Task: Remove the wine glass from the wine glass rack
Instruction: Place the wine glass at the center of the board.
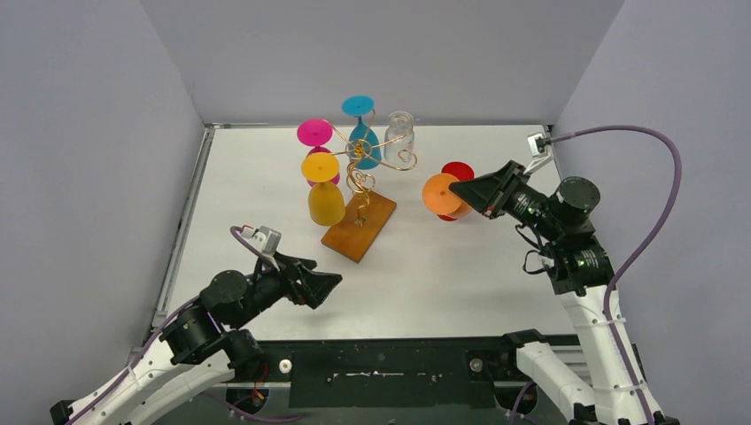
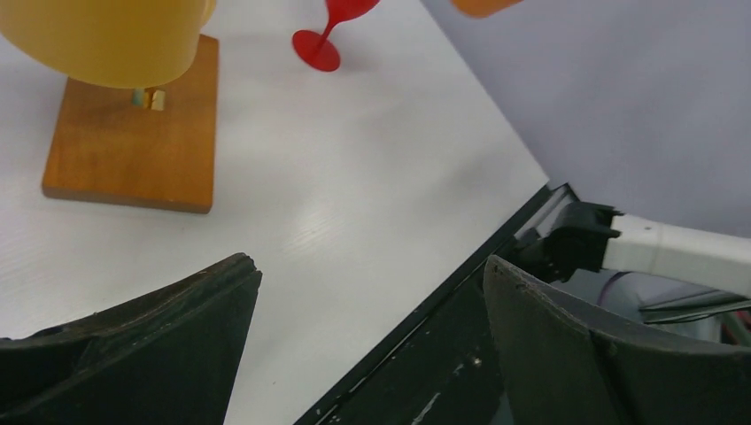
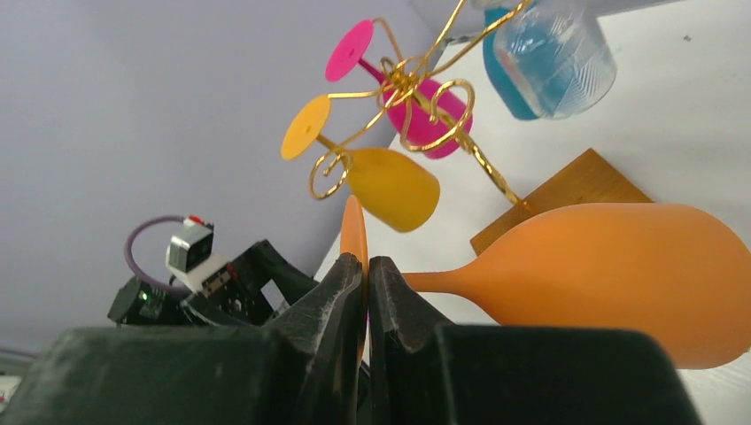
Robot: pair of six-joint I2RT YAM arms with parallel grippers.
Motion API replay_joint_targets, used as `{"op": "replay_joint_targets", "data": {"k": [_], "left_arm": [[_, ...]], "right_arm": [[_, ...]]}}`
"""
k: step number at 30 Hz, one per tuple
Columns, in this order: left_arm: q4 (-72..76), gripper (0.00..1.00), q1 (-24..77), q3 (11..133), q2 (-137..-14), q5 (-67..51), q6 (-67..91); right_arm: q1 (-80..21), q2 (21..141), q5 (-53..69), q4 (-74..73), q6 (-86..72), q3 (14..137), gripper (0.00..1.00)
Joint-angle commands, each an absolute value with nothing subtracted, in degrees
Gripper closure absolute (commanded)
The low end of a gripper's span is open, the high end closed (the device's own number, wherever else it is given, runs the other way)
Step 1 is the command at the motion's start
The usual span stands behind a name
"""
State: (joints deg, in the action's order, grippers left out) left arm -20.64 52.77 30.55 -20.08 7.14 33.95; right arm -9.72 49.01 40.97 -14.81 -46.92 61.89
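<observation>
**My right tool (image 3: pixel 366 266) holds the orange wine glass (image 3: pixel 611 274) clear of the wine glass rack (image 1: pixel 361 168).**
Its fingers are pinched narrow on the thin foot disc. The smooth, matte bowl lies off to the tool's side, stem crosswise to the fingers, apart from the curled gold wire ahead. My left tool (image 2: pixel 372 270) hangs wide over the white bench (image 2: pixel 354 159), farther off; I judge the set-down is the right arm's.

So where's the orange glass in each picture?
Top external: right of middle, the orange glass held by the right claw.
Left wrist: only a sliver of it at the top edge.
Right wrist: big, lower right, its foot pinched in the claw.
Shared landmark: the rack's wooden base.
</observation>
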Motion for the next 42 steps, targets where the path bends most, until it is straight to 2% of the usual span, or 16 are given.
{"op": "replay_joint_targets", "data": {"k": [1,10,18,23,25,28,31,34,38,42], "left_arm": [[-11.10,0.05,52.56,30.71,-18.33,1.89,41.70],[8.26,0.14,52.64,28.24,-29.34,-6.75,52.36],[26.88,0.22,53.23,25.55,-38.30,-6.46,60.92],[29.40,0.28,53.69,24.76,-39.02,-7.00,62.28],[31.32,0.33,53.85,24.03,-39.23,-8.22,62.31],[33.08,0.46,53.96,23.56,-39.55,-10.32,62.75],[30.89,0.59,54.01,24.13,-38.90,-11.21,61.89],[30.62,0.69,54.05,23.37,-37.26,-10.55,61.90],[27.99,0.70,54.09,22.60,-34.25,-10.24,61.42],[26.50,0.65,54.05,22.09,-33.40,-11.86,61.20]], "right_arm": [[-11.62,45.82,46.83,-10.83,-47.13,57.15,1.00],[-19.24,44.78,49.53,-13.09,-46.69,53.76,1.00],[-29.69,47.13,43.18,-5.38,-50.99,49.17,1.00],[-37.10,49.33,38.93,-2.74,-50.20,48.47,1.00],[-39.77,51.14,38.49,-1.37,-50.30,48.43,1.00],[-43.09,53.71,37.29,1.18,-50.84,48.73,1.00],[-43.93,54.31,37.61,7.03,-52.93,47.19,1.00],[-43.95,54.62,36.35,6.04,-52.46,47.45,1.00],[-43.95,54.35,35.07,4.86,-52.18,47.23,1.00],[-43.90,53.86,34.98,6.87,-53.46,46.48,1.00]]}}
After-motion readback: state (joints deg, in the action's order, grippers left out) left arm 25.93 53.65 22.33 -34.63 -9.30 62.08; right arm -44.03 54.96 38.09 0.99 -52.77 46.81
